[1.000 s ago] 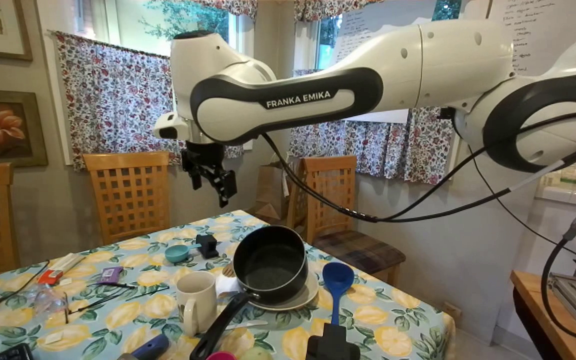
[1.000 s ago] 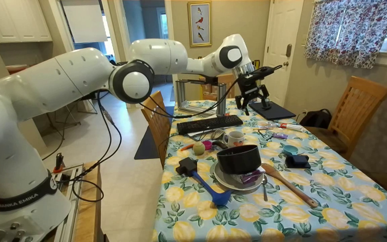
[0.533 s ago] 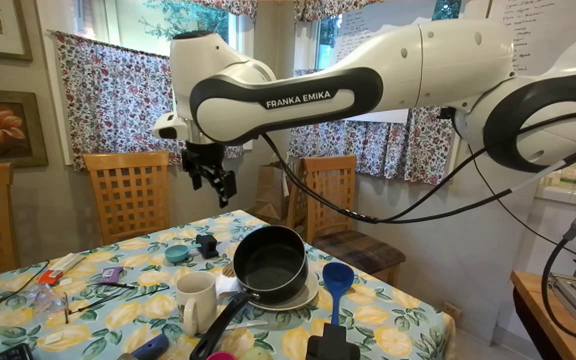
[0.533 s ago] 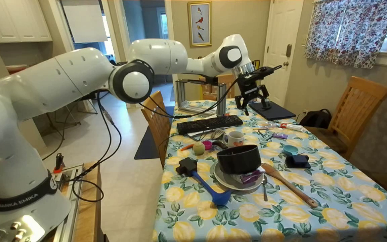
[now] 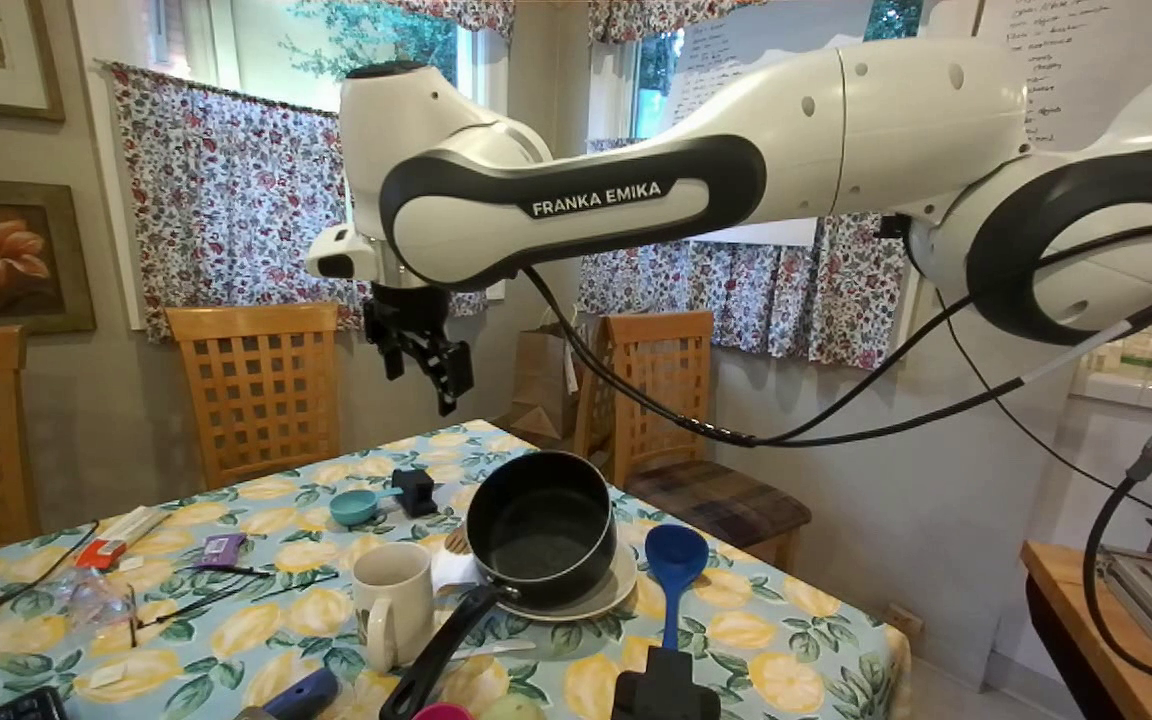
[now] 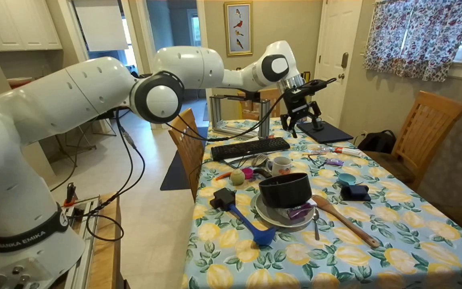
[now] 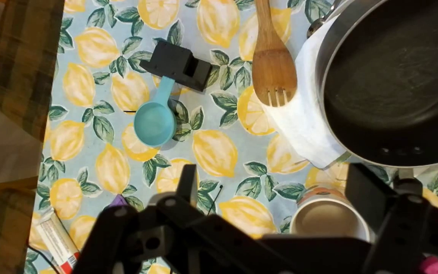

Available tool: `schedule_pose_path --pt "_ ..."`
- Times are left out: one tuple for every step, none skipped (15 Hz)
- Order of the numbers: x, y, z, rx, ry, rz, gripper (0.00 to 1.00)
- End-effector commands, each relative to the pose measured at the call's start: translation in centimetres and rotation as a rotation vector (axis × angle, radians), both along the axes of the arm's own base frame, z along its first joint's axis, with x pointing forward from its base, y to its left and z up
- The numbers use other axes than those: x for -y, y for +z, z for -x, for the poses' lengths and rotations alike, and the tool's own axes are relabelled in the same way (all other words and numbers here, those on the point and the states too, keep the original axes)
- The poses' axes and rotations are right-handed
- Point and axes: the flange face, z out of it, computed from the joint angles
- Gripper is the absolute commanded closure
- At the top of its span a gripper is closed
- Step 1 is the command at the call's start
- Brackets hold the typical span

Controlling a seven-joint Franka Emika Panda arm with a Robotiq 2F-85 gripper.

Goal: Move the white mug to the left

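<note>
The white mug stands upright on the lemon-print tablecloth, and shows in both exterior views (image 5: 394, 598) (image 6: 281, 165). A red-orange print is on its side, and its handle is close to the black pan's handle. In the wrist view I look down into the mug (image 7: 329, 217), whose lower part is hidden behind the gripper. My gripper (image 7: 271, 179) is open with nothing between its fingers. It hangs well above the table, apart from the mug, in both exterior views (image 5: 423, 385) (image 6: 305, 129). In the wrist view the mug appears near the right finger.
A black pan (image 5: 541, 530) sits on a plate (image 6: 271, 218) beside the mug. Nearby are a blue ladle (image 6: 251, 226), a wooden fork (image 7: 274, 68), a turquoise scoop (image 7: 154, 123), a black block (image 7: 177, 62), a keyboard (image 6: 251, 148) and a green round fruit (image 6: 237, 177).
</note>
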Motion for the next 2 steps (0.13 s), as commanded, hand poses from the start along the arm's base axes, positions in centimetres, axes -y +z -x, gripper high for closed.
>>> schedule_pose_path --pt "-0.02 0.10 0.01 -0.001 0.000 0.000 0.00" --pt "-0.02 0.10 0.01 -0.001 0.000 0.000 0.00"
